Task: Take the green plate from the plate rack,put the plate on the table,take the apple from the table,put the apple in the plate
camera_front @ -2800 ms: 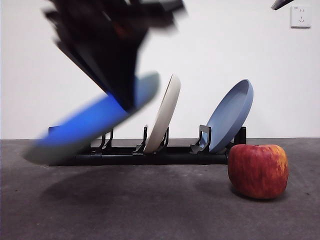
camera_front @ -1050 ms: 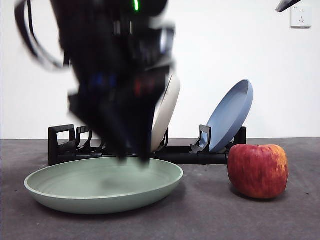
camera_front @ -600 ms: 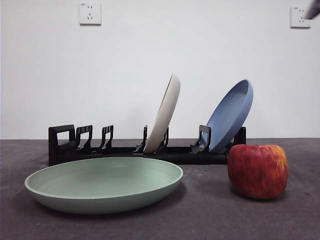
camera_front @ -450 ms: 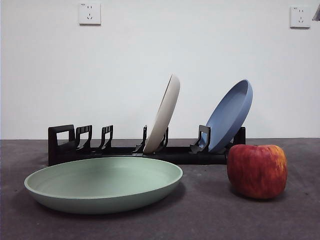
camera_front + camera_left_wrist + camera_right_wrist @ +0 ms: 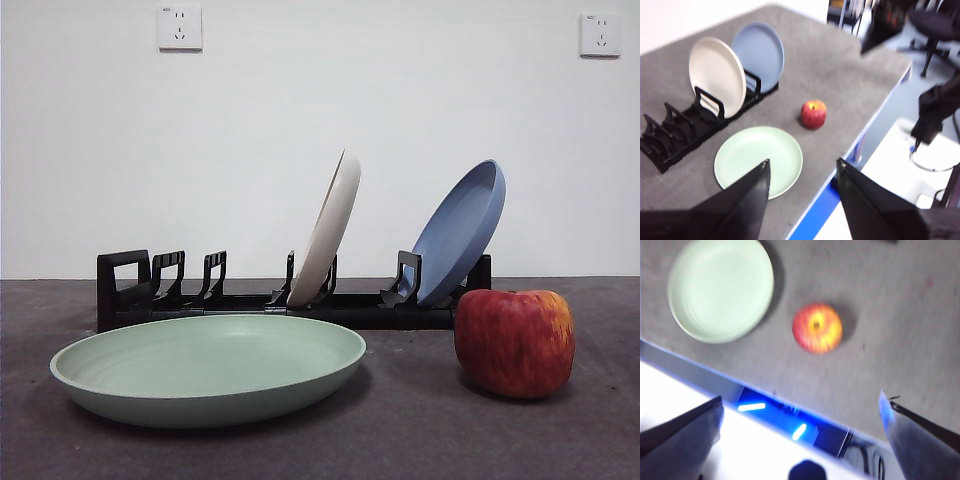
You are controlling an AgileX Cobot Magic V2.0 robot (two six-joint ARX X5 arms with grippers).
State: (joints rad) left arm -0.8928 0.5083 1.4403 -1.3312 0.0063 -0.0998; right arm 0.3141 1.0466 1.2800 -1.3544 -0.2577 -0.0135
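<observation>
Now onto the apple [image 5: 514,342] step, green plate [image 5: 208,367] flat on the desk [image 5: 420,440] beside it: next, lowering the open right gripper [image 5: 800,425], left gripper [image 5: 802,172] closing.

Round cream-white plate [image 5: 327,232] and round blue plate [image 5: 460,231] stand tilted in slots; two white wall sockets [image 5: 180,27] above; black office chair [image 5: 934,25] off-table.

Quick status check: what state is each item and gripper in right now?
green plate: flat on the table, empty
apple: on the table, beside the plate, untouched
cream plate: standing in the plate rack
blue plate: leaning in the rack
left gripper: closing, empty
right gripper: open, empty
</observation>
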